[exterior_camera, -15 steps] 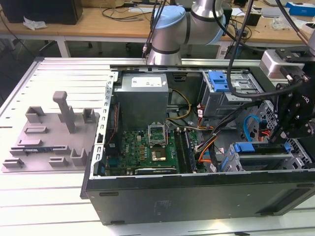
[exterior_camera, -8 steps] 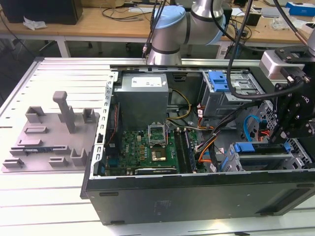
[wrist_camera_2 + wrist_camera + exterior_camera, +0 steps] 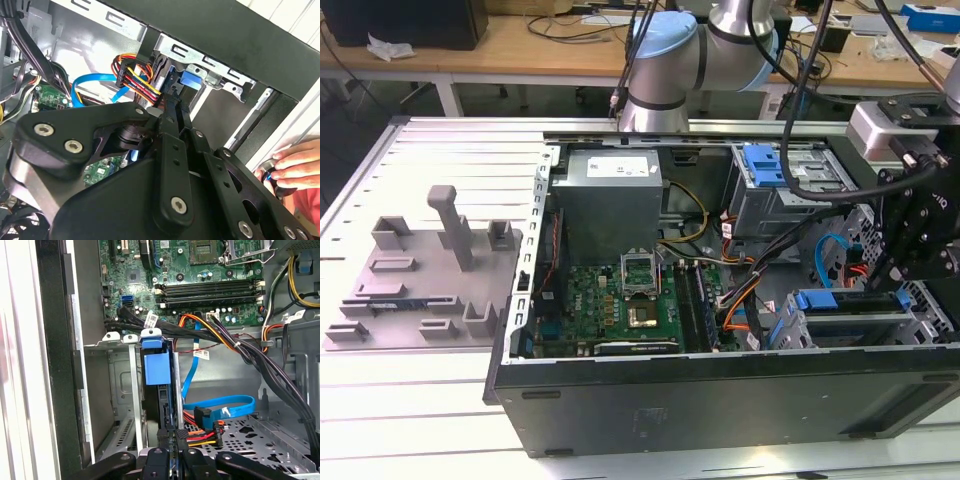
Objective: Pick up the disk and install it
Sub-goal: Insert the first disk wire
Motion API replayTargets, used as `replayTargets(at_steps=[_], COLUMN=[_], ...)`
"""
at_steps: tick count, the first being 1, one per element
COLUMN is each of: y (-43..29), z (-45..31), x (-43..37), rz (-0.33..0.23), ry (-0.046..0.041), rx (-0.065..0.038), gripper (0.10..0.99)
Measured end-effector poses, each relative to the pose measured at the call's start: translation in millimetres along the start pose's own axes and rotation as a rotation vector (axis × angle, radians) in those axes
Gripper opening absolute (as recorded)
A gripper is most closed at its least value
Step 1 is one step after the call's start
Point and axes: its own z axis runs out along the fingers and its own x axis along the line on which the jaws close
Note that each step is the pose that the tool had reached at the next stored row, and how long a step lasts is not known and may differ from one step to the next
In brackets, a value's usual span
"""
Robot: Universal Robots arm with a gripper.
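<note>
Pincer (image 3: 172, 450) fingers (image 3: 175, 115) stand clenched on the edge of the disk (image 3: 165, 405), which sits upright in the drive bay (image 3: 117, 390) of the computer case (image 3: 720, 400). Blue latch tab (image 3: 156, 367) is at the disk's end, toward the motherboard (image 3: 200, 270). Beside the case, a person's hand (image 3: 290, 167) holds a small dark object.

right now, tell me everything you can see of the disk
In the first wrist view, the disk stands on edge in the metal drive cage at the case's corner, so it shows as a thin dark slab. Its blue plastic rail runs across the end facing the motherboard. The gripper is shut on the other end. Red, yellow and black power wires and a flat blue data cable lie beside it. The label face is hidden.
</note>
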Motion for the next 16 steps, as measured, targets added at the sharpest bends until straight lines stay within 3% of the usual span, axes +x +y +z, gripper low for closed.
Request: replayTargets(at_steps=[16], y=[0.2], z=[5.9], x=[-0.2], rz=[-0.006], ry=[-0.0001], rx=[0.000], gripper=[0.169])
